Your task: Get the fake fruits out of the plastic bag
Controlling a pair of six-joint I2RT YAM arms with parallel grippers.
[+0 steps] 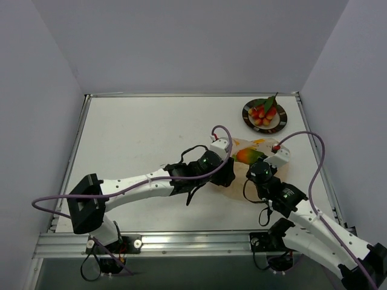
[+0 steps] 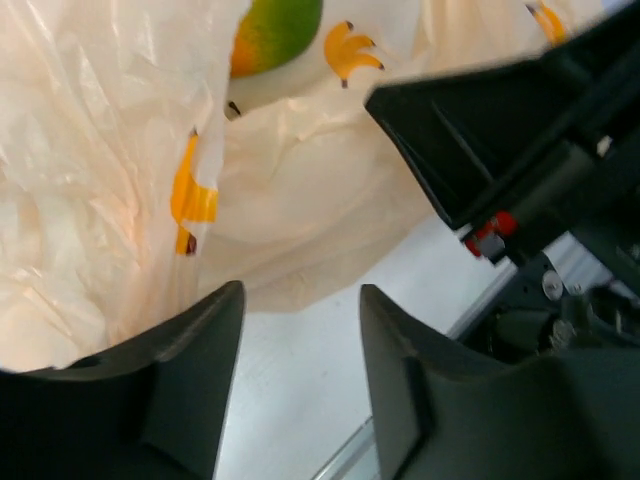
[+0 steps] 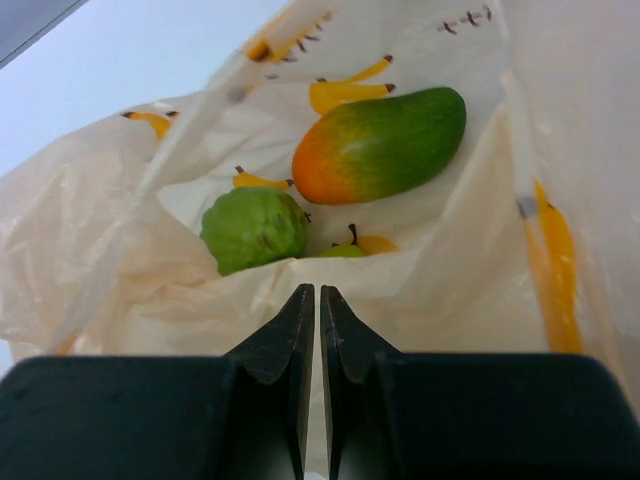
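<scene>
While right claw (image 3: pixel 318 300) pinches the plastic bag (image 3: pixel 440 290), left claw (image 2: pixel 300 295) gapes.

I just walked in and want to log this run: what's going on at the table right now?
Two arms are working on a plastic bag. The right end effector is shut, apparently pinching the bag's rim. The left end effector is open, close to the bag. A mango and a green round fruit lie inside it, while a berry cluster rests on the plate.
</scene>
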